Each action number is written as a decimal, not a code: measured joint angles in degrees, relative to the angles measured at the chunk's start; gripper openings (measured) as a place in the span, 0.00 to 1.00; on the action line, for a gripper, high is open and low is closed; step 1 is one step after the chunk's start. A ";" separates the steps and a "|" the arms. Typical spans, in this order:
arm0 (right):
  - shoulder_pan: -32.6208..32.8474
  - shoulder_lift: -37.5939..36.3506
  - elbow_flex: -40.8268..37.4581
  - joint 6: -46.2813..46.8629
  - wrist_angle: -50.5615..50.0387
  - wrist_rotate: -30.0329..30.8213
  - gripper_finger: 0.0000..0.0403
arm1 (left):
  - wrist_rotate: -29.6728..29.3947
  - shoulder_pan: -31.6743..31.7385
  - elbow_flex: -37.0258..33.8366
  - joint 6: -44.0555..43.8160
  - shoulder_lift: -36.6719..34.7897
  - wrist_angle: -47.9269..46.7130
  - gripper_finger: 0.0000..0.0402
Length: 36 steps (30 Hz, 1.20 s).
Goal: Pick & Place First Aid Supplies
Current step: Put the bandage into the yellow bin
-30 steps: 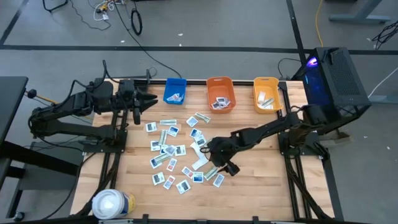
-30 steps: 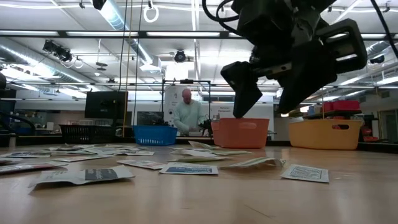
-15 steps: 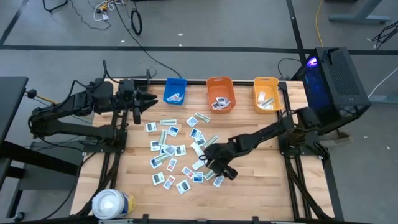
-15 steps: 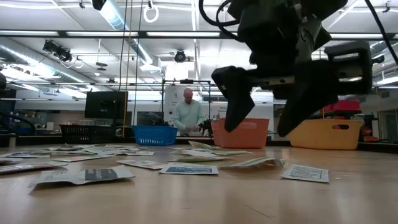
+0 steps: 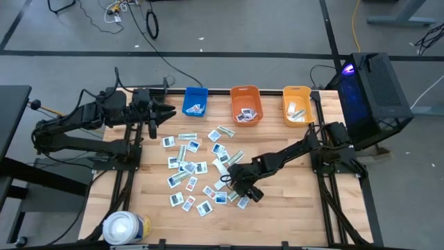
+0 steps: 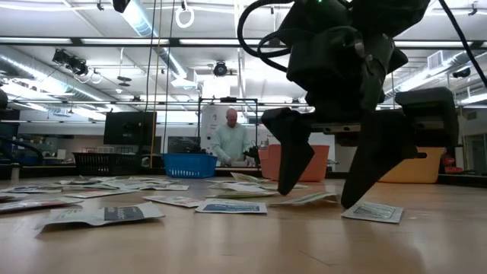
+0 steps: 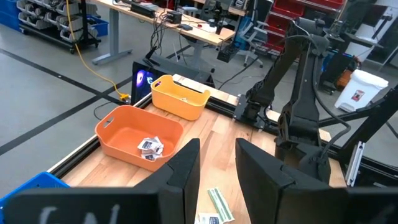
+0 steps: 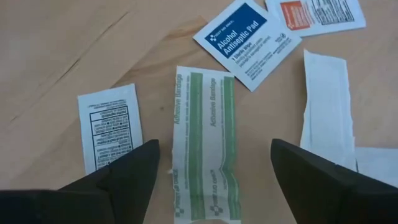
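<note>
Many small first aid supplies [image 5: 191, 167] lie flat and scattered over the middle of the wooden table [image 5: 291, 208]. My right gripper [image 5: 239, 186] hangs low over their near right part, open wide and slanting down. In the right wrist view its fingers stand on either side of a pale strip with green print [image 8: 205, 143], apart from it. An alcohol pad packet [image 8: 247, 40] lies just beyond the strip. In the low view the gripper's [image 6: 327, 183] fingertips are close to the tabletop. My left gripper [image 5: 154, 114] waits raised at the far left, narrowly open and holding nothing [image 7: 217, 174].
A blue bin [image 5: 195, 101], an orange bin [image 5: 246, 105] and a yellow bin [image 5: 298, 105] stand in a row along the far edge, each holding a few packets. A large white tub [image 5: 125, 228] sits at the near left corner. A person [image 6: 230, 137] stands in the room beyond.
My right gripper has come down toward the packets and shifted slightly toward the table's near edge, staying wide open; its fingertips now hang near the tabletop around the green strip. The packets have not moved.
</note>
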 joint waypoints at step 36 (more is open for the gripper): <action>0.04 0.07 0.00 2.79 -2.23 0.97 0.23 | 0.00 0.02 0.00 -0.35 -0.01 0.05 0.26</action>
